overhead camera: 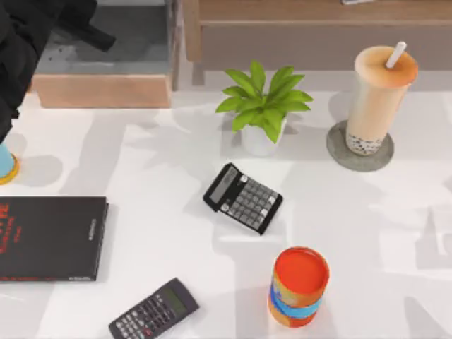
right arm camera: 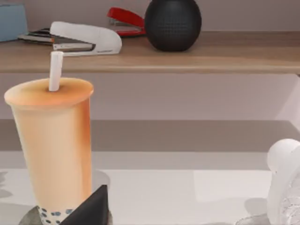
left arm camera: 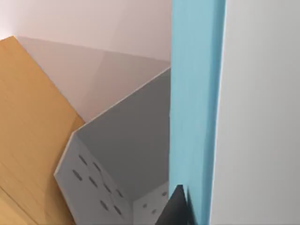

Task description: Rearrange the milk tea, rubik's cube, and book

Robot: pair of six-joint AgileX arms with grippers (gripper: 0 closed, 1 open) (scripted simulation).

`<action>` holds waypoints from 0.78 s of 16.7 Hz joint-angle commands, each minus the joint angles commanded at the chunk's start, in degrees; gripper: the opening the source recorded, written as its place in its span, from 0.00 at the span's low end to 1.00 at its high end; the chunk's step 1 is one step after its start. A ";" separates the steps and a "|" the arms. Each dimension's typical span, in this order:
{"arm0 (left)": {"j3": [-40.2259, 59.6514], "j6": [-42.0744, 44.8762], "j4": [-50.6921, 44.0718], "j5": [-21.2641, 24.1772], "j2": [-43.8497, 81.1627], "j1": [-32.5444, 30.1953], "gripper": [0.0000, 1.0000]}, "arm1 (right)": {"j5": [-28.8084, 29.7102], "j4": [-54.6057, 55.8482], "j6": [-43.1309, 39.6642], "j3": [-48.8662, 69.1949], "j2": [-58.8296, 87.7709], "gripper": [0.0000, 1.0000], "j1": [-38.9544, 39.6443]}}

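Observation:
The milk tea (overhead camera: 381, 95) stands upright on a grey coaster (overhead camera: 337, 150) at the table's back right. The right wrist view shows the milk tea (right arm camera: 54, 150) close up, with a dark tip of my right gripper (right arm camera: 91, 211) low beside its base. My left arm (overhead camera: 21, 42) reaches in at the back left. My left gripper (left arm camera: 177, 208) is shut on the book (left arm camera: 194, 103), its light-blue cover and white page edges standing on end over a grey perforated bin (left arm camera: 126, 140). The rubik's cube is out of view.
A potted plant (overhead camera: 263, 106), two calculators (overhead camera: 243, 198) (overhead camera: 154, 311), an orange-lidded can (overhead camera: 300, 286) and a thin black book (overhead camera: 49, 236) lie on the table. A blue thing (overhead camera: 4, 162) sits at the left edge. The grey bin (overhead camera: 106, 42) sits in a wooden frame. Staplers (right arm camera: 86, 37) and a black ball (right arm camera: 172, 23) fill the shelf.

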 joint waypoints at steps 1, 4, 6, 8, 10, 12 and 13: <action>-4.54 4.89 -0.28 0.52 -3.21 -0.20 0.00 | 0.00 0.00 0.00 0.00 0.00 1.00 0.00; -19.22 19.84 -1.56 2.94 -11.30 0.20 0.00 | 0.00 0.00 0.00 0.00 0.00 1.00 0.00; -28.87 29.30 -2.50 4.92 -15.53 1.40 0.00 | 0.00 0.00 0.00 0.00 0.00 1.00 0.00; -37.51 37.74 -3.25 6.77 -18.90 3.26 0.00 | 0.00 0.00 0.00 0.00 0.00 1.00 0.00; -44.45 44.77 -3.70 8.09 -21.46 5.71 0.00 | 0.00 0.00 0.00 0.00 0.00 1.00 0.00; -49.21 50.03 -3.74 8.52 -23.31 8.70 0.00 | 0.00 0.00 0.00 0.00 0.00 1.00 0.00; -50.68 51.87 -3.66 8.46 -23.93 10.10 0.00 | 0.00 0.00 0.00 0.00 0.00 1.00 0.00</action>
